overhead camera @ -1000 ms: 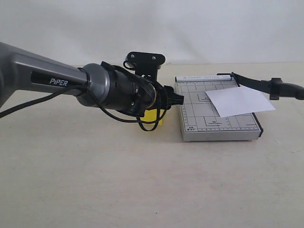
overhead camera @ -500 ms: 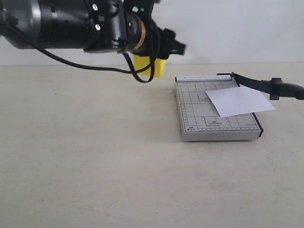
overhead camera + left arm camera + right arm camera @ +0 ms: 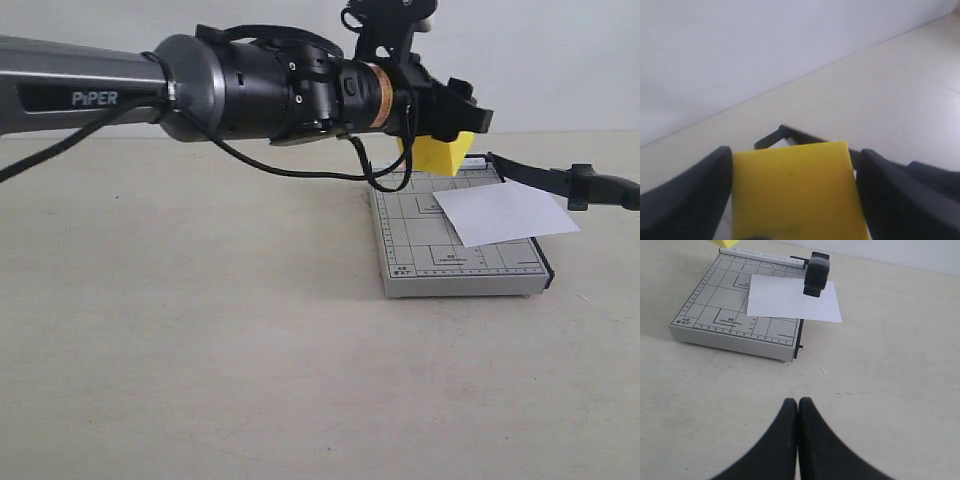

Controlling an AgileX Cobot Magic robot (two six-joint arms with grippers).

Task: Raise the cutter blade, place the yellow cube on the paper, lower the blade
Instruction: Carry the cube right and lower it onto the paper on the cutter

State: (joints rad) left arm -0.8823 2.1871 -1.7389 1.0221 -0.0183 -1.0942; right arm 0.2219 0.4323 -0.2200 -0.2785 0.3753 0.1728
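My left gripper (image 3: 452, 130) reaches across from the left and is shut on the yellow cube (image 3: 440, 154), holding it in the air over the far left corner of the grey gridded cutter base (image 3: 420, 250). In the left wrist view the cube (image 3: 795, 190) fills the gap between both black fingers (image 3: 700, 185). The white paper (image 3: 505, 212) lies on the base's right half, overhanging its edge. The cutter blade (image 3: 535, 174) stands raised, its thick handle (image 3: 600, 187) out to the right. My right gripper (image 3: 798, 404) is shut and empty, held back out of the exterior view.
The right wrist view shows the base (image 3: 710, 305), the paper (image 3: 785, 302), the blade handle (image 3: 816, 271) above them and a corner of the cube (image 3: 726, 242). Bare beige tabletop (image 3: 200, 350) surrounds the cutter; a white wall stands behind.
The left gripper lifted the yellow cube from the table left of the cutter and carried it up and to the right, over the base's far corner. Blade and paper stayed put.
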